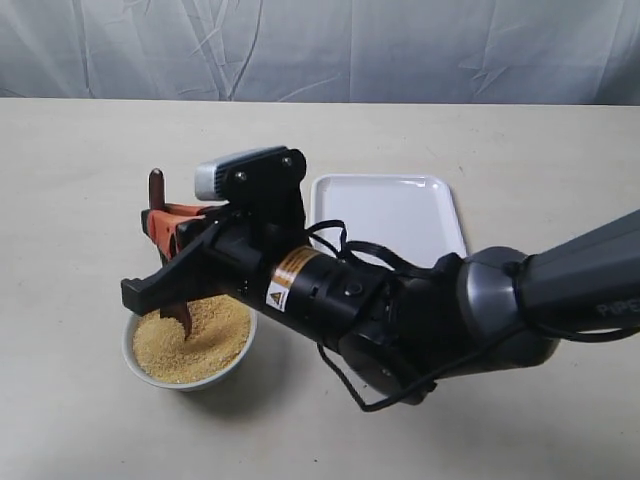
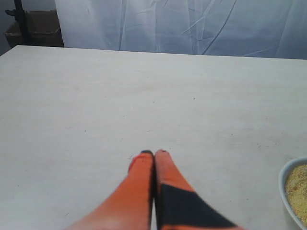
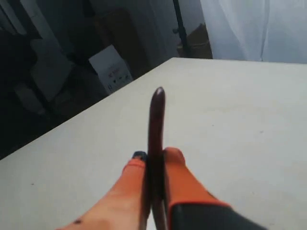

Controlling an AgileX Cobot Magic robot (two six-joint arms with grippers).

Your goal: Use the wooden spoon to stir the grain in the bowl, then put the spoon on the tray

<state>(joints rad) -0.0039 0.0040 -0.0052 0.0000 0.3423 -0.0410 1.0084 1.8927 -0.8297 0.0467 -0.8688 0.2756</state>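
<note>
The left pincer (image 2: pixel 154 154) is outside the exterior view. Its wrist camera shows the orange fingers pressed together with nothing between them, well above bare desk (image 2: pixel 96 96). Only a curve of the bowl (image 2: pixel 283 184) and a patch of the grain (image 2: pixel 300 191) show at the edge of that view. It looks parked to one side, leaving the other arm room to work.

On the left of the exterior view the bowl (image 1: pixel 190 384) rests on the desk, filled with a mound of grain (image 1: pixel 205 340). The wooden spoon (image 1: pixel 156 190) stands steeply in it, handle tip up and oval end sunk into the grain near the bowl's middle. A near-upright hold suits stirring, since the end can sweep through the meal without tipping the small bowl.

The right pincer (image 1: pixel 165 232) is clamped on the spoon's handle partway down. Its wrist view shows the dark handle (image 3: pixel 157 120) squeezed between the two orange fingers, its tip rising past them. A firm grip there should keep the spoon from twisting against the grain.

Further right, the tray (image 1: pixel 390 215) lies flat behind the arm, near the bowl but not touching it, with nothing on it, ready to receive the spoon. The right arm (image 1: pixel 560 280) reaches in from the right edge across the middle.
</note>
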